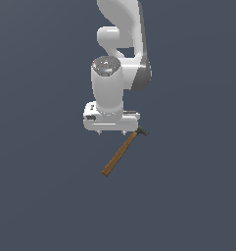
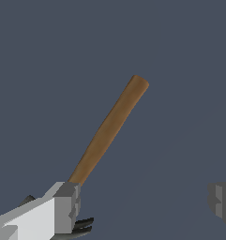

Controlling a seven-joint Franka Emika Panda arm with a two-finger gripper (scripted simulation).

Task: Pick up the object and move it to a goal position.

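So the gripper (image 1: 112, 132) is spread wide, holding nothing. The hammer (image 1: 122, 152) lies flat on the dark grey floor (image 1: 41, 196), and its dark head (image 2: 81, 225) sits right by one fingertip (image 2: 63, 206), maybe touching it, hard to say from this angle. The brown handle (image 2: 109, 129) angles away from that finger, while the other fingertip (image 2: 222, 199) sits well apart.

Nothing but the gripper (image 1: 111, 131) stands near the hammer (image 1: 121, 152); one finger (image 2: 63, 206) hides its head, handle sides unobstructed.
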